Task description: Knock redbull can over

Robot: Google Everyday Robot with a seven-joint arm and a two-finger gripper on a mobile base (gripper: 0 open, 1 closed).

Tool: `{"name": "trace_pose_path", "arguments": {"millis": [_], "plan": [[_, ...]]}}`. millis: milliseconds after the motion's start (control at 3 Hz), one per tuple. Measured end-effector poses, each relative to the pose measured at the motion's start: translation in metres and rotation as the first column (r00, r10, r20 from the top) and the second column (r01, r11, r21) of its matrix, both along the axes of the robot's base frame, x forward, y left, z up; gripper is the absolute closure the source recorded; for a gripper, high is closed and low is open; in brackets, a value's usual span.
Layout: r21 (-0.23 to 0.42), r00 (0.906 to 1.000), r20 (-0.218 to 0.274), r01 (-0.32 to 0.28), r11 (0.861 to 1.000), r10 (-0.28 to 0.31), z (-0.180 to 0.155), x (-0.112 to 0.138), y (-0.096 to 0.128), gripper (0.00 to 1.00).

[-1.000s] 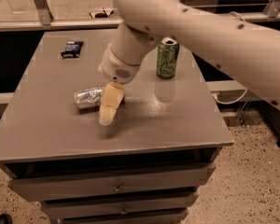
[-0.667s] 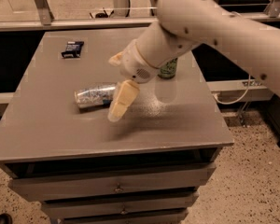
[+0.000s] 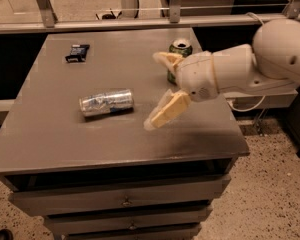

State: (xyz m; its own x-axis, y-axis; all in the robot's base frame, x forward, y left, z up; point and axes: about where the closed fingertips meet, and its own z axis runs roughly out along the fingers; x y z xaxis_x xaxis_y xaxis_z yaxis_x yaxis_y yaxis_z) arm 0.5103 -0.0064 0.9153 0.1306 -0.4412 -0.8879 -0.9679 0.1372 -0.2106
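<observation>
The redbull can [image 3: 106,102], slim and silver with blue patches, lies on its side on the grey table [image 3: 65,144], left of centre. My gripper [image 3: 157,91] hovers above the table to the right of the can, clear of it. Its two cream fingers are spread wide apart, one finger [image 3: 166,111] low and near, the other up by the green can. It holds nothing.
A green can [image 3: 180,49] stands upright at the back right, partly behind my gripper. A small dark packet [image 3: 77,52] lies at the back left. The white arm [image 3: 250,69] reaches in from the right. Drawers [image 3: 125,201] sit under the tabletop.
My gripper and arm have swung right and away from the redbull can, which stays lying on its side. The fingers have stayed spread wide.
</observation>
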Motion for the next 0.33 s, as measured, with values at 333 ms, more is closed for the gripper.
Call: {"name": "trace_pose_path", "arguments": {"millis": [333], "plan": [[0.027, 0.9989, -0.001, 0.047, 0.999, -0.047, 0.0102, -0.0019, -0.0205, 0.00]]}}
